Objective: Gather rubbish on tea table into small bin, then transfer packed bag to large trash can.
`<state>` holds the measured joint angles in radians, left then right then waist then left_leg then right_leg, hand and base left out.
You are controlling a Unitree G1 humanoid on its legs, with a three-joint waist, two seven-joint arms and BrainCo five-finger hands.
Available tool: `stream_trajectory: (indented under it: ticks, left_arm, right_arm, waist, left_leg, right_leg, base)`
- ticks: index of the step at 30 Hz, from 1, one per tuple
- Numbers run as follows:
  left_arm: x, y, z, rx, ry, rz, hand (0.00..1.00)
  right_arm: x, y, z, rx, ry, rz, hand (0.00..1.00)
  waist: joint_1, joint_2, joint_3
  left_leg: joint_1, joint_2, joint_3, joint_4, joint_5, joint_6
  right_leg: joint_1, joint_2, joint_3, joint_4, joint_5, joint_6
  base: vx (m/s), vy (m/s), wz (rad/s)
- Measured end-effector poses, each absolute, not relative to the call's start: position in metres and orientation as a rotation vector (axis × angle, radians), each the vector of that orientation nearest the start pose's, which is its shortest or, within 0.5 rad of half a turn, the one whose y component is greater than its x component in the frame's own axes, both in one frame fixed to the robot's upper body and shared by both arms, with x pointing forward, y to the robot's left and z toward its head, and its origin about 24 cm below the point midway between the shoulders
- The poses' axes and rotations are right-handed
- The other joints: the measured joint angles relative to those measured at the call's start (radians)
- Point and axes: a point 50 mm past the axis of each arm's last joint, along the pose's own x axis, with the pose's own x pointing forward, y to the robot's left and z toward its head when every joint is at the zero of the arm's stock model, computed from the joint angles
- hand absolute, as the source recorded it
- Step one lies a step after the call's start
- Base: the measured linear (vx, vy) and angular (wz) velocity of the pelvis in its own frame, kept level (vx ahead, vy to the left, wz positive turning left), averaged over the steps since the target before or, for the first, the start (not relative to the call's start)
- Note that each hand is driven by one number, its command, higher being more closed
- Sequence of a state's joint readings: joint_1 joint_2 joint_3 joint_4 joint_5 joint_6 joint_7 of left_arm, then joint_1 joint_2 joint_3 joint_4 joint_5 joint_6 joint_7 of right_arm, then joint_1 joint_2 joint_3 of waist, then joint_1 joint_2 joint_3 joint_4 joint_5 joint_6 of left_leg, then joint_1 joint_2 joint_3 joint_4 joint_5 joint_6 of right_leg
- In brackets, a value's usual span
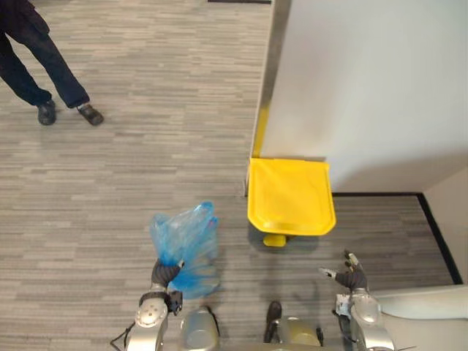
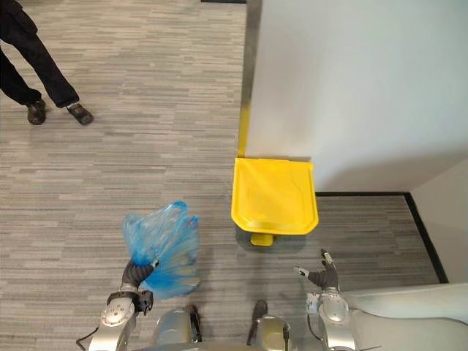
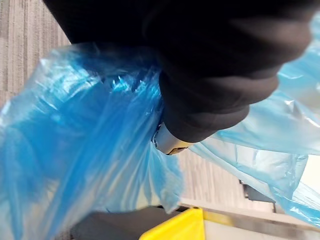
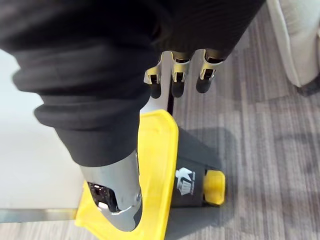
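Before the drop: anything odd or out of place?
Nothing spilled or damaged. One snag: the yellow lid of the trash can is shut while the left hand grips the blue bag; right hand open.

The grey carpeted floor [image 1: 146, 168], woven in thin pale and dark stripes, carries a large dark-bodied trash can [image 1: 290, 196] with a flat yellow plastic lid. It stands against the foot of a white wall [image 1: 365, 88], its yellow foot pedal [image 1: 275, 240] facing the robot. Well apart, far left, a person [image 1: 44, 58] in dark trousers stands in dark shoes [image 1: 91, 114]. Pale padded furniture [image 1: 431, 303] rests near right.
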<state>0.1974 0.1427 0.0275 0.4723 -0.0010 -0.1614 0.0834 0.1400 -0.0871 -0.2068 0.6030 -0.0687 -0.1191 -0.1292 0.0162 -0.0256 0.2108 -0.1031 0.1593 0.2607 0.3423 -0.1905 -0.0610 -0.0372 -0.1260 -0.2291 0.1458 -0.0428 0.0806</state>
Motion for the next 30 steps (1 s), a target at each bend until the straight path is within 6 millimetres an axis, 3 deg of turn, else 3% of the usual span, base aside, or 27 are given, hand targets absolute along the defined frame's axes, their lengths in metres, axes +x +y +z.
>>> stream_trajectory:
  ticks: [3,7,12,15,17,18,19,21,22,23,25,26,27,28,29,30]
  left_arm:
    - [0.164,0.211,-0.082,0.169,0.503,0.152,1.0]
    - [0.162,0.215,-0.083,0.182,0.515,0.154,1.0]
    - [0.154,0.22,-0.086,0.183,0.536,0.176,1.0]
    - [0.148,0.223,-0.088,0.184,0.552,0.196,1.0]
    - [0.146,0.223,-0.088,0.184,0.556,0.197,1.0]
    - [0.146,0.223,-0.089,0.184,0.557,0.197,1.0]
    - [0.148,0.222,-0.088,0.186,0.551,0.191,1.0]
    - [0.151,0.222,-0.087,0.199,0.546,0.181,1.0]
    - [0.156,0.225,-0.085,0.212,0.535,0.185,1.0]
    - [0.162,0.227,-0.084,0.224,0.527,0.179,1.0]
    - [0.175,0.23,-0.077,0.242,0.494,0.177,1.0]
    - [0.182,0.232,-0.073,0.252,0.474,0.177,1.0]
    - [0.186,0.229,-0.073,0.247,0.468,0.173,1.0]
    - [0.193,0.221,-0.073,0.241,0.459,0.152,1.0]
    - [0.199,0.219,-0.07,0.246,0.441,0.143,1.0]
    - [0.202,0.219,-0.068,0.25,0.433,0.145,1.0]
  right_arm:
    - [0.153,-0.233,-0.101,-0.14,0.634,-0.369,0.0]
    - [0.149,-0.233,-0.105,-0.141,0.667,-0.369,0.0]
    - [0.165,-0.24,-0.099,-0.167,0.633,-0.361,0.0]
    - [0.179,-0.244,-0.092,-0.193,0.6,-0.348,0.0]
    - [0.181,-0.245,-0.091,-0.21,0.601,-0.334,0.0]
    - [0.181,-0.245,-0.091,-0.209,0.6,-0.335,0.0]
    - [0.184,-0.245,-0.09,-0.209,0.597,-0.335,0.0]
    - [0.184,-0.245,-0.09,-0.21,0.598,-0.337,0.0]
    - [0.184,-0.245,-0.09,-0.209,0.598,-0.339,0.0]
    - [0.184,-0.246,-0.09,-0.207,0.6,-0.34,0.0]
    - [0.184,-0.246,-0.09,-0.191,0.599,-0.348,0.0]
    - [0.183,-0.247,-0.091,-0.189,0.606,-0.354,0.0]
    - [0.182,-0.251,-0.091,-0.196,0.612,-0.363,0.0]
    - [0.18,-0.261,-0.091,-0.221,0.626,-0.383,0.0]
    - [0.178,-0.267,-0.089,-0.215,0.62,-0.415,0.0]
    - [0.175,-0.269,-0.091,-0.205,0.628,-0.432,0.0]
  waist:
    - [-0.002,-0.001,-0.003]
    - [-0.002,0.007,-0.006]
    - [0.0,0.022,-0.01]
    - [-0.002,0.027,-0.008]
    - [-0.002,0.027,-0.005]
    - [-0.003,0.03,-0.001]
    - [-0.004,0.041,0.014]
    - [-0.004,0.064,0.039]
    - [-0.004,0.059,0.052]
    - [-0.013,0.057,0.07]
    - [-0.03,0.033,0.1]
    - [-0.034,0.017,0.12]
    - [-0.041,0.021,0.129]
    - [-0.043,0.055,0.138]
    - [-0.05,0.067,0.136]
    - [-0.055,0.065,0.136]
  left_leg:
    - [0.015,-0.031,0.029,-0.029,0.004,0.006]
    - [0.025,-0.023,0.047,-0.032,0.001,0.009]
    - [0.011,-0.003,0.087,-0.019,-0.019,0.013]
    - [-0.009,0.004,0.102,0.036,-0.062,0.022]
    - [-0.003,0.003,0.097,0.094,-0.132,0.039]
    - [0.007,-0.001,0.095,0.095,-0.141,0.042]
    - [0.033,0.0,0.091,0.101,-0.154,0.058]
    - [0.055,0.02,0.081,0.145,-0.194,0.067]
    - [0.063,0.022,0.067,0.18,-0.224,0.066]
    - [0.068,0.022,0.049,0.218,-0.251,0.062]
    - [0.071,0.023,0.0,0.294,-0.299,0.034]
    - [0.08,0.023,-0.033,0.338,-0.344,0.015]
    - [0.09,0.034,-0.057,0.356,-0.369,0.005]
    - [0.1,0.06,-0.092,0.352,-0.397,-0.013]
    - [0.104,0.069,-0.119,0.33,-0.405,-0.021]
    - [0.115,0.069,-0.131,0.315,-0.407,-0.026]
  right_leg:
    - [-0.003,-0.024,0.028,-0.023,0.014,0.023]
    - [-0.006,-0.015,0.047,-0.028,0.017,0.027]
    - [-0.057,0.009,0.098,-0.008,0.018,0.023]
    - [-0.111,0.005,0.125,0.083,-0.025,0.029]
    - [-0.146,-0.027,0.133,0.222,-0.091,0.036]
    - [-0.163,-0.043,0.125,0.272,-0.091,0.036]
    - [-0.231,-0.051,0.101,0.408,-0.104,0.008]
    - [-0.273,-0.05,0.069,0.388,-0.121,0.006]
    - [-0.306,-0.055,0.053,0.317,-0.098,0.023]
    - [-0.325,-0.063,0.028,0.192,-0.025,0.041]
    - [-0.349,-0.08,-0.005,0.073,0.037,0.054]
    - [-0.355,-0.083,-0.003,0.057,0.041,0.051]
    - [-0.351,-0.077,0.011,0.09,0.084,0.048]
    - [-0.37,-0.055,0.009,0.173,0.058,0.06]
    - [-0.419,-0.048,0.027,0.294,-0.012,0.045]
    - [-0.436,-0.047,0.039,0.353,-0.044,0.032]
  base:
    - [0.02,0.103,-0.17]
    - [0.0,-0.009,-0.18]
    - [-0.03,-0.029,-0.32]
    - [-0.02,0.029,-0.25]
    - [0.01,0.078,-0.04]
    - [0.03,0.073,-0.02]
    - [0.03,0.055,-0.04]
    - [0.08,0.048,0.09]
    - [0.17,-0.005,0.46]
    - [0.18,-0.046,0.61]
    - [0.23,-0.153,0.85]
    - [0.22,-0.185,0.86]
    - [0.29,-0.223,0.59]
    - [0.37,-0.229,0.44]
    - [0.47,-0.285,0.41]
    - [0.42,-0.245,0.49]
